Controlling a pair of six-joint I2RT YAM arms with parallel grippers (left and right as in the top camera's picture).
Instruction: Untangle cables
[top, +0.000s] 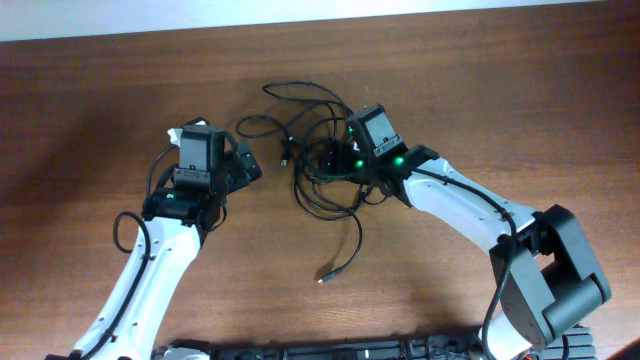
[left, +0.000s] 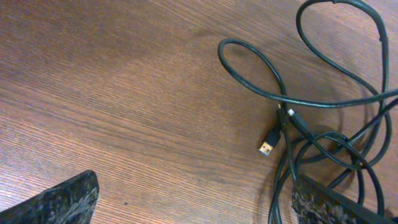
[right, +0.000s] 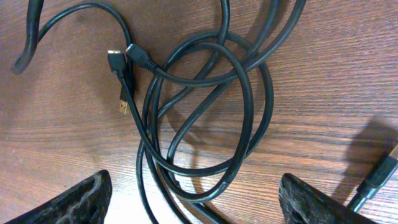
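Cables: black tangle at mid-counter, beside the left tool and under the right tool.
Left tool: fingers spread wide, holding nothing.
Right tool: spread, straddling stacked loops, pinching nothing.
Overhead only: loose strand ending in a plug, apart from the tangle.
Left wrist: gold-tipped USB plug lying flat.
Right wrist only: separate connector at the frame's edge.

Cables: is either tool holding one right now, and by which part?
Nothing is held. The left tool and the right tool both stand open, and the cables lie loose on the table.
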